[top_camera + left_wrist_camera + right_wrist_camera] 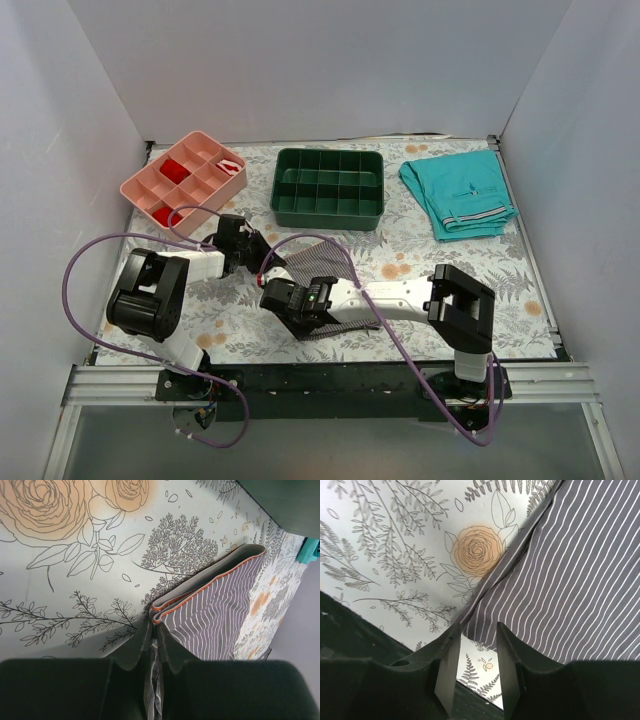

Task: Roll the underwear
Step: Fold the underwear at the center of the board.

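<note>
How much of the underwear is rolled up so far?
None. Done: the underwear lies spread out but not flat on the floral table. In hand: the left jaws are shut on its orange-trimmed edge, and the right jaws stand apart at another edge, gripping nothing. Left: all the rolling, since no curl shows anywhere.

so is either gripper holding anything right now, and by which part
The left gripper pinches the underwear at its orange-trimmed corner. The right gripper is open at the cloth's edge and holds nothing.
</note>
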Robot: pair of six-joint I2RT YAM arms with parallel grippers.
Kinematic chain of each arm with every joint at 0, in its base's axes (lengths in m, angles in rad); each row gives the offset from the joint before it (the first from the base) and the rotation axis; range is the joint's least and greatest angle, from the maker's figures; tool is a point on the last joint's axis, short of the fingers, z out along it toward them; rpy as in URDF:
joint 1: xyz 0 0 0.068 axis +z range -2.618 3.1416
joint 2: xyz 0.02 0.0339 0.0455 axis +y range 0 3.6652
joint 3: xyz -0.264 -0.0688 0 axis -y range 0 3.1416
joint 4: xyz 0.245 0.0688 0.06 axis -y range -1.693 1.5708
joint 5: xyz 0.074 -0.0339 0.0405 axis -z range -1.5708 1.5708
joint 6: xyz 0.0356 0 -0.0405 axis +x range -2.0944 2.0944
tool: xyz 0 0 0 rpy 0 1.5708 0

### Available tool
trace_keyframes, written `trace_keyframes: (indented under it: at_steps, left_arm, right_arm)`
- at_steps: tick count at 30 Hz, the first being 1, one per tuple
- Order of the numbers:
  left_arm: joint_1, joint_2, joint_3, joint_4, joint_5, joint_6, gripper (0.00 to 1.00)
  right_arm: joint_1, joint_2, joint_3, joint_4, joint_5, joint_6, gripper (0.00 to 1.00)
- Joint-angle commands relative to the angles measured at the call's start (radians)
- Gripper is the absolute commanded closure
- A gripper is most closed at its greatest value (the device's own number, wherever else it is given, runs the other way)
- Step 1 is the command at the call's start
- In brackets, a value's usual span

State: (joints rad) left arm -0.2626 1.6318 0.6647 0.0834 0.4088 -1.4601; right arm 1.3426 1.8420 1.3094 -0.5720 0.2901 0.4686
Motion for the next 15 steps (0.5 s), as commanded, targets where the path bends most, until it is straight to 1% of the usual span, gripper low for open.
trace_keyframes:
  at_steps: [1, 15]
  left_arm:
    - [0.003, -0.009, 0.026, -0.036, -0.019, 0.003, 1.0]
    - [0.003, -0.013, 0.026, -0.053, -0.036, 0.004, 1.0]
  right_arm:
    - [0.015, 0.023, 0.05, -0.054, 0.034, 0.008, 0.58]
    - [0.05, 0.086, 0.113, -0.086, 0.04, -0.008, 0.57]
